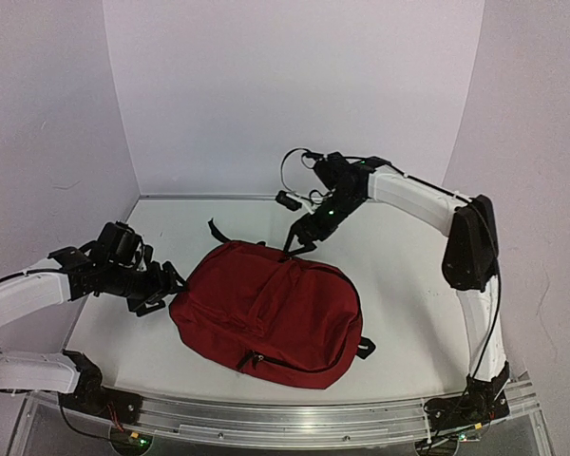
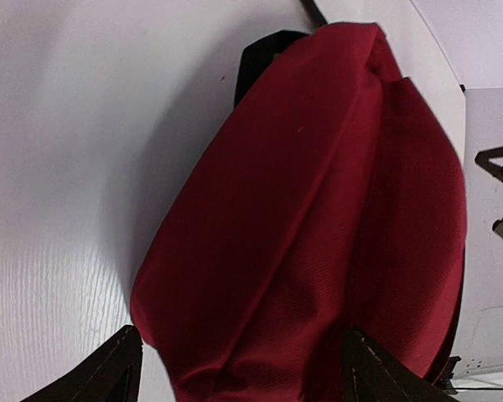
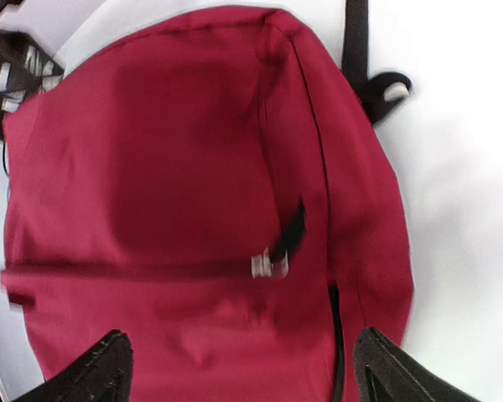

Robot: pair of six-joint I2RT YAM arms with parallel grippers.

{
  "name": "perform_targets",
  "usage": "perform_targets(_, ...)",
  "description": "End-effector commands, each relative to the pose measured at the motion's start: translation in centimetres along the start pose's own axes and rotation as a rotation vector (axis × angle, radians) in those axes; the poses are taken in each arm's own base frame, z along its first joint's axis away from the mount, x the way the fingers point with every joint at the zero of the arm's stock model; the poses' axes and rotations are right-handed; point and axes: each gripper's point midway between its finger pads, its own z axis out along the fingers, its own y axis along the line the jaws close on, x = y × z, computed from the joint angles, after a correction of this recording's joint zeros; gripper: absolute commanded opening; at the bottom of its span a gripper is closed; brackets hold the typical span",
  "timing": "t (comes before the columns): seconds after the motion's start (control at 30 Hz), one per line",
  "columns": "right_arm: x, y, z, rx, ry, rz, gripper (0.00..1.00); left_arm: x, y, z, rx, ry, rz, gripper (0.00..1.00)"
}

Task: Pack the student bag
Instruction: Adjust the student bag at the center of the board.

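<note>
While both arms sit right at the bag, neither grips it: left end effector [image 1: 163, 285] fingers spread wide, empty; right end effector [image 1: 306, 236] also spread wide, empty. Top view: student bag [image 1: 266, 309] lies flat mid-surface [image 1: 408, 285], long axis roughly 10-to-4 o'clock; whether the main zip is open, cannot tell. From the left end effector the bag is at 3 o'clock, its end just beside the fingertips; contact unclear. From the right end effector the bag is at 6–7 o'clock, far edge just below the fingers. Right wrist view shows a zipper pull [image 3: 272, 264] ahead, near mid-bag. Judgement: both about equally near; right arm looks better lined up for the zip, left for pinning the bag's end.
</note>
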Motion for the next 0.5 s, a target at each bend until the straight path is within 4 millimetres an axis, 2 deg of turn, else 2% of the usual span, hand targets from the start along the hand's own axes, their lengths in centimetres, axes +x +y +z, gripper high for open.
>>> perform_targets(0.0,-3.4,-0.5,2.1,-0.001,-0.054,0.006,0.94,1.3,0.0,-0.6,0.054,-0.01,-0.082,0.8)
perform_targets(0.13,-2.0,-0.7,5.2,-0.084,-0.017,0.051,0.92,2.7,0.0,0.5,0.083,0.025,-0.092,0.77)
perform_targets(0.23,-0.3,-0.5,6.2,-0.122,0.019,0.069,0.89,2.3,-0.8,1.6,0.106,0.024,-0.084,0.75)
perform_targets(0.37,1.9,-0.1,5.5,-0.127,0.057,0.077,0.88,0.0,-3.1,3.9,0.146,-0.006,-0.064,0.72)
perform_targets(0.43,2.6,-0.6,3.9,-0.097,0.058,0.072,0.89,-2.3,-5.5,4.9,0.195,-0.02,-0.044,0.71)
perform_targets(0.47,3.6,-0.9,3.5,-0.089,0.07,0.084,0.89,-3.3,-5.8,6.3,0.185,-0.013,-0.033,0.7)
